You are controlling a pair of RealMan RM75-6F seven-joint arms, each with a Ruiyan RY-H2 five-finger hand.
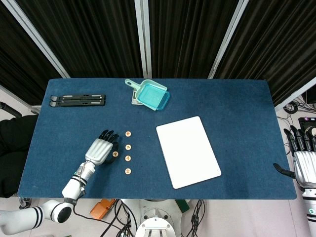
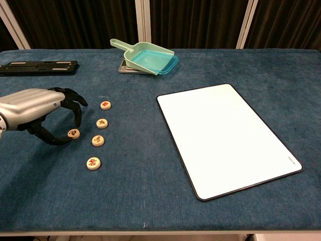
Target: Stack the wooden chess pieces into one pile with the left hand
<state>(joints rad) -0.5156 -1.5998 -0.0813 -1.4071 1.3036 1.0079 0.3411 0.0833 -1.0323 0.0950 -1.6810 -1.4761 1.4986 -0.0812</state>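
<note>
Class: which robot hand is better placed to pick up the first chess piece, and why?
Left. The left robot hand curls around the leftmost piece; the right robot hand sits beyond the table's right edge.

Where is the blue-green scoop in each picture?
Head view: the scoop sits at the top middle of the table, near the far edge.
Chest view: the scoop is at the top, left of middle.
Shared landmark: the white board lies nearer the robot and to the scoop's right in both.
</note>
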